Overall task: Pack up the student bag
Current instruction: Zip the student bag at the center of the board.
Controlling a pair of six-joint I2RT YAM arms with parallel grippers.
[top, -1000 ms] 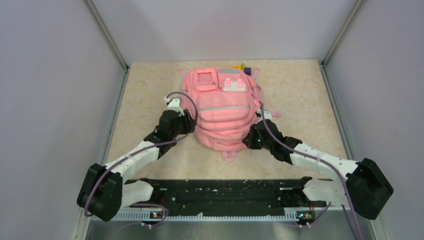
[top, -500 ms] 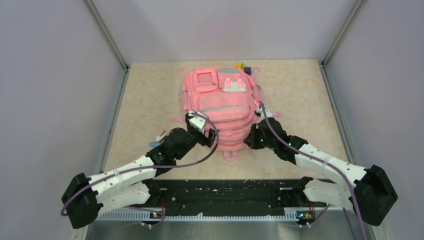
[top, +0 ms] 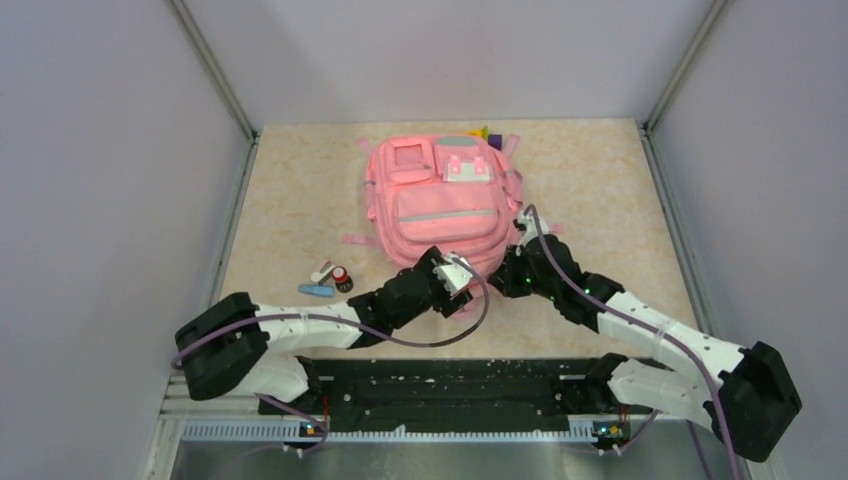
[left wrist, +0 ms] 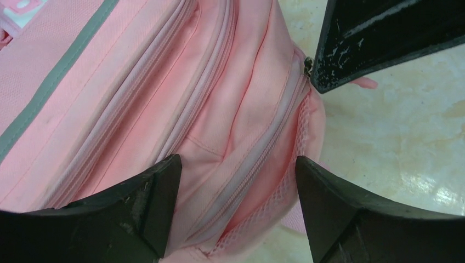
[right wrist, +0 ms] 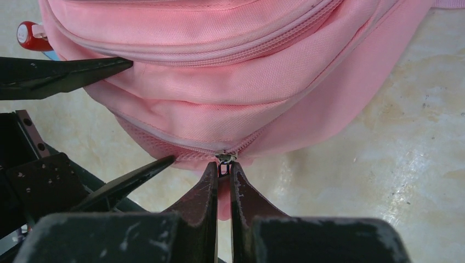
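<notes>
Student bag (top: 437,208) lies flat on the tabletop (top: 600,180). Right end effector (right wrist: 224,167) pinches its zip pull (right wrist: 225,159) at the near edge; left end effector (left wrist: 238,181) gapes wide astride the bag. Opening stage, seemingly: next, brace the bag and draw the zip.

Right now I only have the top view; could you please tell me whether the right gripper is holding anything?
Observer: Yes, the right gripper is shut on the zip pull at the bag's near end.
Operator: Thank you. Is the left gripper gripping as well?
Observer: No, the left gripper is open, straddling the zip.
Operator: Is that zip open yet?
Observer: Not in the stretch under the left gripper; it looks closed there.
</notes>
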